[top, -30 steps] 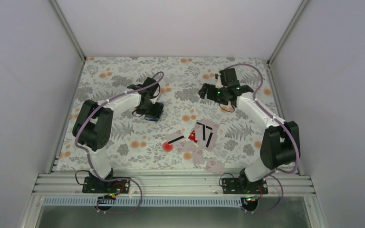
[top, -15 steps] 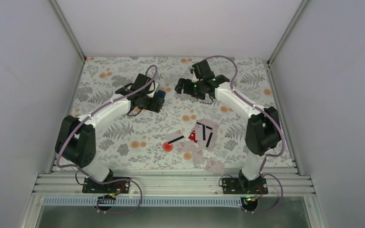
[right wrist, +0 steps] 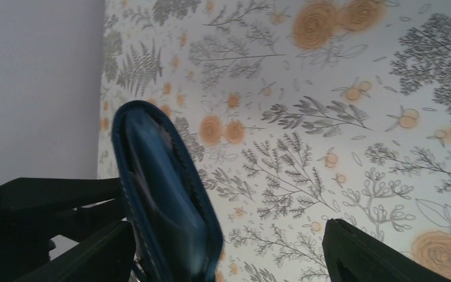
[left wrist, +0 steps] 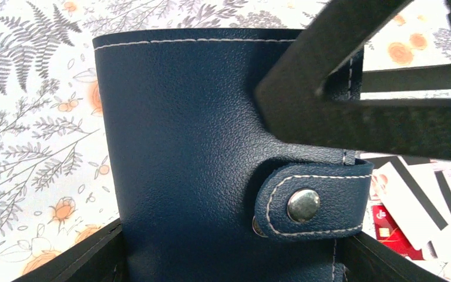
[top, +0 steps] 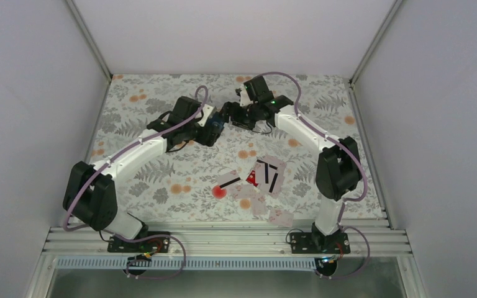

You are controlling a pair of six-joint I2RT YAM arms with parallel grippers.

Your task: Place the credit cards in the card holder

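Navy fake-leather card holder (top: 215, 126) was up off the surface (top: 323, 124) in the top view, pinched by the left hand (top: 211, 129). The right hand (top: 230, 115) sat just beside it on the far side. The credit cards (top: 264, 176) lay in a loose overlapping heap well behind both hands, toward the arm bases, with plenty of bare surface around them and the side walls far off.

Left wrist view: the holder (left wrist: 199, 147) stood upright between that hand's fingers, the spine on one side and the snap tab (left wrist: 308, 202) unbuttoned on the other. It looked light and a bit squishy, grainy enough not to slip, so I'd guess gripping across the flat covers was fine. The tab is the bit to go for to get it open. One finger of the right hand (left wrist: 329, 88) crossed the corner above the tab, and I couldn't tell if it touched. Past the tab you could see the red card (left wrist: 390, 226) among the striped pale ones: thin, stiff, slick, lying flat, probably a pain to lift except by an edge.

Right wrist view: the right hand (right wrist: 235, 258) was spread wide, with the holder (right wrist: 164, 205) edge-on next to one finger and the other finger well clear of it. There was open room on that side to come in.
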